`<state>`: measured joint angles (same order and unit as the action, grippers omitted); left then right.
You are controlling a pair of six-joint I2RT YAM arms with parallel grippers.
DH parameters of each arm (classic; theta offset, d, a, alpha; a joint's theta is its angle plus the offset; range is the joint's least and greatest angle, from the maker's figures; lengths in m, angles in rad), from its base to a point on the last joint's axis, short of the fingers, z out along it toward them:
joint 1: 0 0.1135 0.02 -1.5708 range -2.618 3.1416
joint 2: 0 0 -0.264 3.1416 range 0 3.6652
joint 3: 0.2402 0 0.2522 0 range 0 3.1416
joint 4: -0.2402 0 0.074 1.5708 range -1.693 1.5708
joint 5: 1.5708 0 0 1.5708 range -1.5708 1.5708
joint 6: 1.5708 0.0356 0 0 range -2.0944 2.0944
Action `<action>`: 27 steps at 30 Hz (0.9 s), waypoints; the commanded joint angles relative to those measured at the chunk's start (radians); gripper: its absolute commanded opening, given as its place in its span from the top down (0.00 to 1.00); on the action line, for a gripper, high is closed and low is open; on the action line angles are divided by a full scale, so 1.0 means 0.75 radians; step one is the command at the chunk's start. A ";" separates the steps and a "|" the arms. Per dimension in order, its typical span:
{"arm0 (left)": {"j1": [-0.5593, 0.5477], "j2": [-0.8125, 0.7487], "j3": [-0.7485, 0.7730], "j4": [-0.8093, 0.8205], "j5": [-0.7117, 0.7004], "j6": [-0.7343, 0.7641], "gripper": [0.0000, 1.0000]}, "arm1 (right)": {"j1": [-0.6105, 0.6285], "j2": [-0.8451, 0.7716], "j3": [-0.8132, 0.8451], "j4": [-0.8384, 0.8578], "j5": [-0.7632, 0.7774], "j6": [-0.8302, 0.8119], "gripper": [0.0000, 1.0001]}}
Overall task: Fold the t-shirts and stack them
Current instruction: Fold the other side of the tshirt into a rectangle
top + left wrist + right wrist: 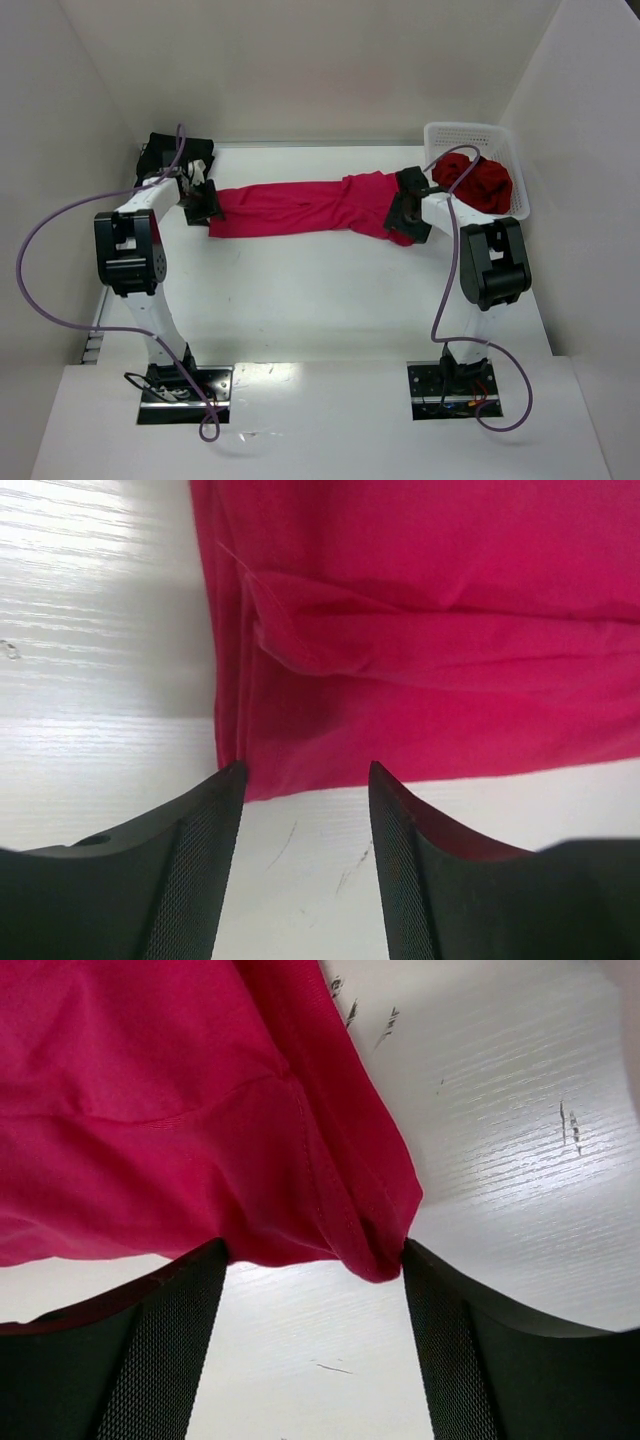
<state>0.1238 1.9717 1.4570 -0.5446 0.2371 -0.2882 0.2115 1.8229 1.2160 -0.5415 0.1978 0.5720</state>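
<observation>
Crimson-pink t-shirt, lying stretched between both grippers, apparently to flatten it for folding: one end just ahead of the left gripper, jaws parted and empty, the other corner between the right gripper jaws, parted, not pinching.

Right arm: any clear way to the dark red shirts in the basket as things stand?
Probably yes. The basket sits right beside the right gripper, open-topped, with only the arm's own purple cable over the dark red shirts. The jaws stand open around the pink shirt's end, so nothing looks held.
</observation>
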 commanded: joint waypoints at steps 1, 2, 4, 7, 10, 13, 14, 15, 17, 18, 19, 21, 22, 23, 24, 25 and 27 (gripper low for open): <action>-0.022 0.028 0.051 0.010 -0.091 0.026 0.40 | 0.004 0.016 -0.026 0.065 -0.022 0.010 0.24; -0.054 0.040 0.051 -0.004 -0.182 0.043 0.41 | 0.004 0.032 -0.026 0.065 -0.022 0.010 0.27; -0.081 0.040 0.051 -0.020 -0.263 0.043 0.41 | 0.021 0.046 -0.014 0.078 -0.004 0.010 0.31; -0.081 0.053 0.051 -0.020 -0.322 0.031 0.53 | 0.033 0.073 0.013 0.092 0.027 -0.002 0.46; -0.081 0.065 0.051 -0.049 -0.422 0.018 0.74 | 0.033 0.101 0.029 0.092 0.041 -0.002 0.65; -0.081 0.065 0.035 -0.049 -0.496 0.018 0.82 | 0.033 0.102 0.029 0.092 0.072 -0.014 0.72; -0.081 0.065 0.023 -0.049 -0.520 0.018 0.87 | 0.033 0.102 0.029 0.092 0.094 -0.014 0.73; -0.081 0.065 0.011 -0.061 -0.543 0.018 0.89 | 0.033 0.102 0.029 0.080 0.094 -0.014 0.73; -0.081 0.065 0.011 -0.074 -0.643 0.018 0.91 | 0.033 0.087 0.029 0.066 0.141 -0.014 0.75; -0.081 0.065 -0.004 -0.074 -0.670 0.018 0.93 | 0.033 0.087 0.029 0.065 0.153 -0.028 0.75; -0.081 0.065 -0.016 -0.074 -0.704 0.018 0.93 | 0.033 0.087 0.029 0.051 0.154 -0.028 0.75; -0.069 0.053 -0.016 -0.074 -0.705 0.018 0.94 | 0.033 0.073 0.029 0.037 0.186 -0.028 0.75; -0.057 0.053 -0.028 -0.074 -0.705 0.018 0.95 | 0.033 0.073 0.029 0.037 0.202 -0.028 0.76; -0.057 0.053 -0.028 -0.074 -0.705 0.018 0.95 | 0.033 0.073 0.029 0.037 0.203 -0.028 0.76; -0.057 0.053 -0.028 -0.074 -0.705 0.018 0.95 | 0.033 0.061 0.029 0.037 0.203 -0.028 0.76; -0.057 0.053 -0.028 -0.074 -0.705 0.018 0.95 | 0.033 0.061 0.029 0.037 0.203 -0.041 0.76; -0.057 0.053 -0.028 -0.074 -0.689 0.032 0.94 | 0.033 0.061 0.029 0.037 0.203 -0.041 0.73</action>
<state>0.0647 2.0071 1.4445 -0.5831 -0.2253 -0.2871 0.2344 1.8763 1.2118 -0.5014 0.2794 0.5568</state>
